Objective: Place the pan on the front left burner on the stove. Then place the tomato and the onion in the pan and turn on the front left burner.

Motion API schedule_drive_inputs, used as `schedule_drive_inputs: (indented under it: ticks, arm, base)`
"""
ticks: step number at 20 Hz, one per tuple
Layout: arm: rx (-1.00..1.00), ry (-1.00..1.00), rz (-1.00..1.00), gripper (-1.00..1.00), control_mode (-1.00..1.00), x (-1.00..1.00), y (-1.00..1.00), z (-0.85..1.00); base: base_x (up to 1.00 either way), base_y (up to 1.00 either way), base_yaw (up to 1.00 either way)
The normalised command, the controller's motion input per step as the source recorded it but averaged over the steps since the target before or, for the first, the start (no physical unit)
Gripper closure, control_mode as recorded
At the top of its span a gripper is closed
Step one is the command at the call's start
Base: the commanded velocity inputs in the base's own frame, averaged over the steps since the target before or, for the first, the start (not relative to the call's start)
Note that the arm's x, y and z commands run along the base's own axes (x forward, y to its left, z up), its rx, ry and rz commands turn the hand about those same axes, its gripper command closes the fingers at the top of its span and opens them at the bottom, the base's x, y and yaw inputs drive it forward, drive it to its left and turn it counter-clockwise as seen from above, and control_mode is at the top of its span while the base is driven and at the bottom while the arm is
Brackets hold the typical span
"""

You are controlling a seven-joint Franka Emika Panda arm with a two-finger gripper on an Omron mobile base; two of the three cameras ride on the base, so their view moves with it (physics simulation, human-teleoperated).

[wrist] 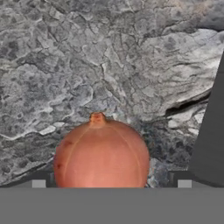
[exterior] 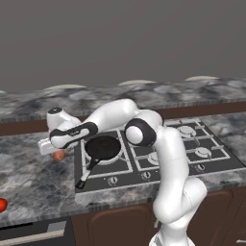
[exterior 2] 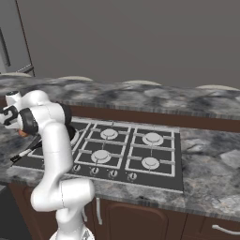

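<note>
1. A grey-and-white marbled stone counter [exterior: 33,173] is running across the scene, lying flat above dark brown cabinet doors [exterior 2: 140,220], with a raised ledge of the same stone behind it and a plain grey wall rising beyond.
2. The stove [exterior 2: 154,176] is sitting sunk into this counter, its dark top carrying pale grates, silver burners and a row of small round knobs along the front edge.
3. The pan [exterior: 102,147] is resting on the front left burner [exterior: 115,161], its shallow black bowl lying flat and its thin handle pointing toward the front left corner of the stove, the black tip reaching the edge.
4. The onion [wrist: 101,155] is sitting on the bare counter just left of the stove, an orange-tan ball with faint lengthwise ribs and a small nub on the side turned up in the hand view; in the left base view it is peeking out beneath the hand.
5. The tomato [exterior: 2,205] is lying well apart from the stove, near the counter's front edge at the far left of the left base view, bright red and glossy.
6. The gripper [exterior: 48,147] is hanging low over the counter right at the onion, with the arm reaching left across the stove.
7. In the hand view, the finger tips [wrist: 38,183] are showing as two small dark corners spread wide on either side of the onion, holding nothing; I cannot tell whether they are touching it.
</note>
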Motion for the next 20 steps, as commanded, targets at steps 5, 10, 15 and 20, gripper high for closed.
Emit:
schedule_drive_inputs:
  ticks: [5, 10, 15, 20]
  arm:
    - [0.0, 0.05, 0.0, -1.0, -1.0, 0.0, 0.01, -0.2]
    - [0.0, 0.02, 0.0, 1.0, -1.0, 0.0, 0.0, -0.08]
    - [0.0, -0.07, 0.0, 1.0, -1.0, -0.32, -0.32, 0.47]
    - [0.0, -0.08, -0.01, 1.0, -1.0, -0.26, -0.48, 0.8]
  base:
    - [0.0, 0.0, 0.0]
    - [0.0, 0.0, 0.0]
    - [0.0, 0.0, 0.0]
    - [0.0, 0.0, 0.0]
